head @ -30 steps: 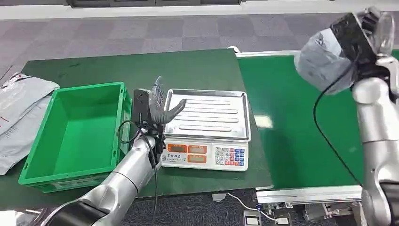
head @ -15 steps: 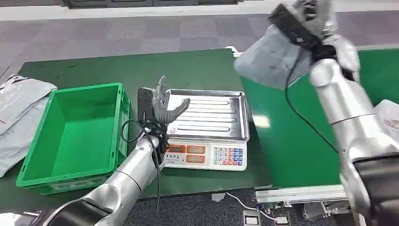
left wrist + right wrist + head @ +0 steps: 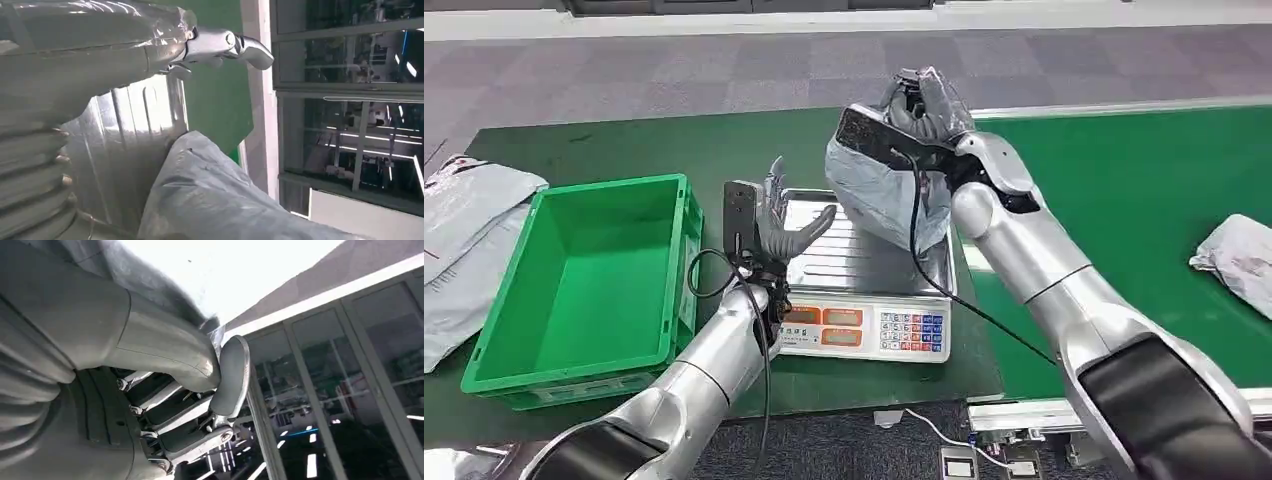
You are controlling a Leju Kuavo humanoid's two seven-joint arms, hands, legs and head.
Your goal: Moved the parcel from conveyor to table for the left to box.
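Observation:
My right hand (image 3: 924, 110) grips a grey plastic parcel (image 3: 879, 195) from above and holds it over the steel pan of the scale (image 3: 844, 265), low and near the pan's far right part. The left wrist view shows the parcel (image 3: 210, 200) hanging just above the pan (image 3: 130, 135). My left hand (image 3: 776, 222) stands open at the pan's left edge, fingers spread and pointing up, holding nothing. The right wrist view shows my right hand (image 3: 150, 370) with thumb and fingers closed on the parcel's film (image 3: 150, 285). A green crate (image 3: 574, 285) stands empty left of the scale.
A second grey parcel (image 3: 1239, 260) lies on the green conveyor belt (image 3: 1124, 200) at the right. More grey bags (image 3: 464, 240) lie on the table at the far left. The scale's keypad and displays (image 3: 864, 330) face the table's near edge.
My right arm has swung left from above the conveyor, carrying the parcel down over the scale pan. Another parcel has come into sight on the belt. My left hand has barely moved.

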